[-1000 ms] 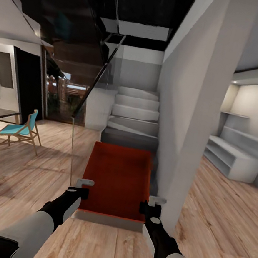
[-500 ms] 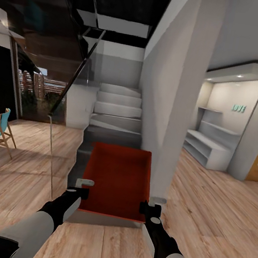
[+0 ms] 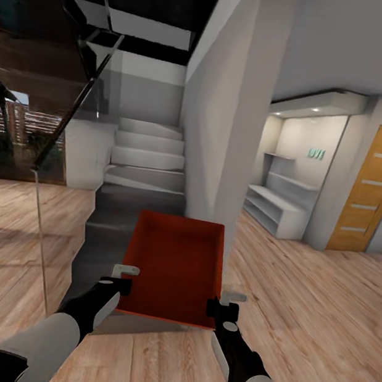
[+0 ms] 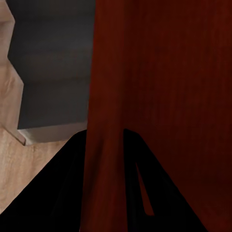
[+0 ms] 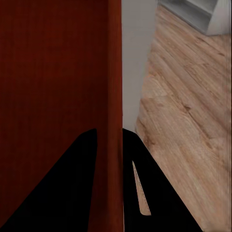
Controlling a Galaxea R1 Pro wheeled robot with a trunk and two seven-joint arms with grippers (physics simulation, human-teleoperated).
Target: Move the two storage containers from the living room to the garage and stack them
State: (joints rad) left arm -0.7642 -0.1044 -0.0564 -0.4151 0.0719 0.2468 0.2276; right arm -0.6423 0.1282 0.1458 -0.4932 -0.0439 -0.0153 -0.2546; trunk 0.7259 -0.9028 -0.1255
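One red-orange storage container [image 3: 174, 266] hangs in front of me above the light wood planks, carried between both arms. My left gripper [image 3: 126, 276] is shut on its left wall, and my right gripper [image 3: 224, 302] is shut on its right wall. In the left wrist view the container wall [image 4: 104, 135] runs between the two dark fingers [image 4: 67, 188]. The right wrist view has the other wall [image 5: 113, 121] clamped the same way between its fingers [image 5: 140, 188]. The bin is empty inside.
A grey staircase [image 3: 143, 157] with a glass railing [image 3: 48, 147] rises straight ahead. A white wall corner [image 3: 226, 134] stands just beyond the container. To the right are white shelves [image 3: 275, 209] and an orange door [image 3: 373, 189], with wood plank floor [image 3: 313, 313] between.
The whole view has swung to the right: the staircase and wall slid left, the blue chairs left the picture, and the orange door came in. Both grippers hold the container as before.
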